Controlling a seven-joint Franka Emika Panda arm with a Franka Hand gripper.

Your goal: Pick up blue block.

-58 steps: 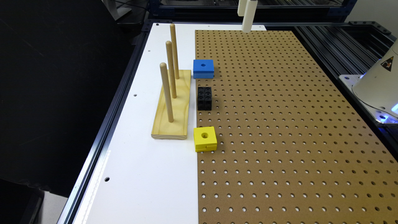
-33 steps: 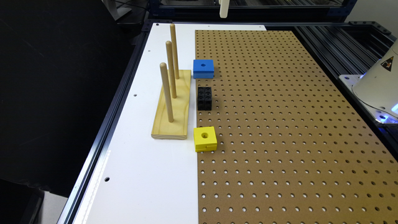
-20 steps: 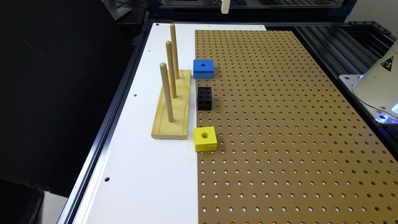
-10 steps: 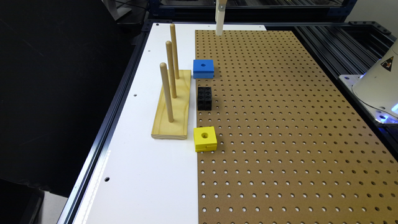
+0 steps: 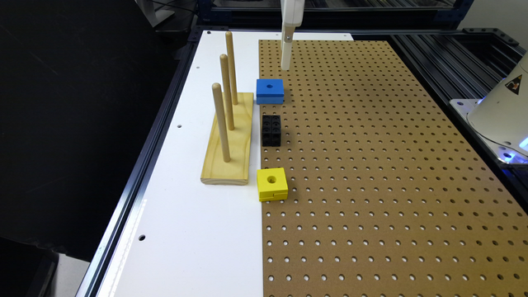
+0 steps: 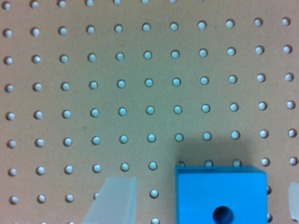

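The blue block (image 5: 269, 91) lies flat on the desk (image 5: 198, 231), at the edge where the white surface meets the brown pegboard (image 5: 371, 173), with its round hole facing up. It sits just beside the far end of the wooden peg stand (image 5: 229, 140), which carries three upright dowels. Nearer the camera along the same edge stand the black cube of studded bricks (image 5: 271, 130) and then the yellow block (image 5: 272, 184), each apart from the others. In the exterior view the pincer (image 5: 286, 57) hangs from above as a slim white part pointing straight down, its tip in the air above the pegboard, just beyond the blue block's far side and a little toward the exterior view's right; it does not touch the block. In the wrist view the blue block (image 6: 220, 196) shows at the edge of the frame, its top face and hole visible, with a shadow falling on the pegboard (image 6: 140, 84) next to it. One pale translucent finger (image 6: 113, 200) stands to one side of the block with a clear gap of pegboard between them, and a sliver of the other finger (image 6: 294, 205) shows on the block's opposite side. The pincer (image 6: 203, 205) is therefore spread apart, wider than the block, which lies between the two fingers untouched and ungripped, resting on the board.
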